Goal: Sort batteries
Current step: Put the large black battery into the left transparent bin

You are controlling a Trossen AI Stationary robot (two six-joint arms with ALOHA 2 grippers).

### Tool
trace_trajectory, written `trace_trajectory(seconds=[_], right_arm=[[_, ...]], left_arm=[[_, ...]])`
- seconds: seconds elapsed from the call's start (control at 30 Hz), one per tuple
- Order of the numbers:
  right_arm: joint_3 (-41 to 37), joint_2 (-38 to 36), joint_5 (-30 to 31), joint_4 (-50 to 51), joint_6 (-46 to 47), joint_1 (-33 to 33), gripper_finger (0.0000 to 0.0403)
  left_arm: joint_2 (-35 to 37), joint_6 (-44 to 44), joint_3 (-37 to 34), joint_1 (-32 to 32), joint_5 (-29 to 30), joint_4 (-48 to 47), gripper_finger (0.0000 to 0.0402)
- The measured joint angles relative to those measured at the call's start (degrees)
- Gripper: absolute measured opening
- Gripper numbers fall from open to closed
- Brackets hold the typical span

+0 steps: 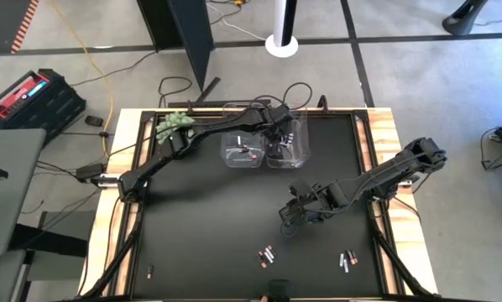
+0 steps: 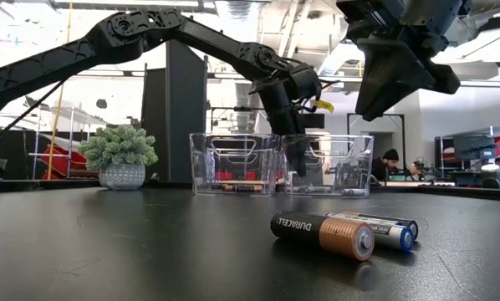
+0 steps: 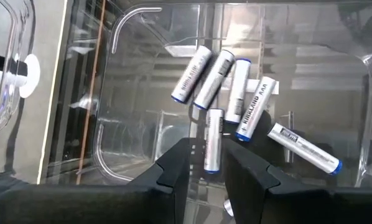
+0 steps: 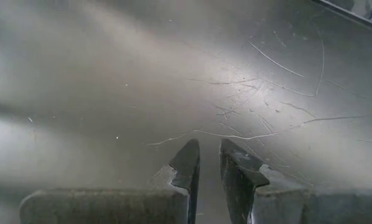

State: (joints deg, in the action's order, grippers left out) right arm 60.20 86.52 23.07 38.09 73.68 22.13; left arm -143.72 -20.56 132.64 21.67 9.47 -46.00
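Note:
Two clear bins stand side by side at the table's far edge, the left bin (image 1: 241, 147) (image 2: 233, 163) and the right bin (image 1: 286, 144) (image 2: 329, 165). My left gripper (image 1: 278, 134) (image 2: 297, 159) (image 3: 209, 171) reaches down into the right bin, open, over several white batteries (image 3: 226, 87) lying on its floor. One white battery (image 3: 212, 140) shows in the gap between its fingers, and I see no touch. The left bin holds dark batteries (image 2: 242, 187). My right gripper (image 1: 288, 215) (image 4: 209, 163) hovers over bare table, open by a narrow gap. Loose batteries (image 1: 266, 256) (image 1: 347, 260) (image 2: 321, 232) lie near the near edge.
A small potted plant (image 1: 175, 124) (image 2: 120, 156) sits at the far left corner. One lone battery (image 1: 149, 271) lies near the near left edge. Wooden rails (image 1: 125, 168) border the black mat. Bare mat (image 1: 209, 218) stretches between the bins and the loose batteries.

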Motion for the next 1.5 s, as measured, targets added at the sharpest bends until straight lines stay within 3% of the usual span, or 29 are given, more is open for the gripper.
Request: trace_trajectory(seconds=[0.57, 0.73, 0.9, 0.97, 1.17, 1.5], right_arm=[[0.0, -0.02, 0.0, 0.3, -0.38, 0.0, 0.0081], [0.0, -0.02, 0.0, 0.26, -2.79, 0.0, 0.0081], [0.0, -0.02, 0.0, 0.22, -5.57, 0.0, 0.0081], [0.0, -0.02, 0.0, 0.28, -6.96, 0.18, 0.0081], [0.0, -0.02, 0.0, 0.67, -11.7, 1.69, 0.0081], [0.0, -0.02, 0.0, 0.69, -16.66, 3.8, 0.0081]], left_arm=[[3.42, 6.29, 2.12, 0.35, 2.23, -2.24, 0.0088], [6.34, 14.86, 2.27, 1.66, 1.75, -8.12, 0.0089], [9.81, 27.13, 1.0, 2.4, -6.31, -12.04, 0.0089], [11.97, 30.2, -0.37, 1.48, -6.55, -11.09, 0.0089], [20.56, 36.52, -8.27, -3.45, 0.66, -7.44, 0.0089], [40.78, 51.46, -34.22, -14.15, 10.01, -5.89, 0.0089]])
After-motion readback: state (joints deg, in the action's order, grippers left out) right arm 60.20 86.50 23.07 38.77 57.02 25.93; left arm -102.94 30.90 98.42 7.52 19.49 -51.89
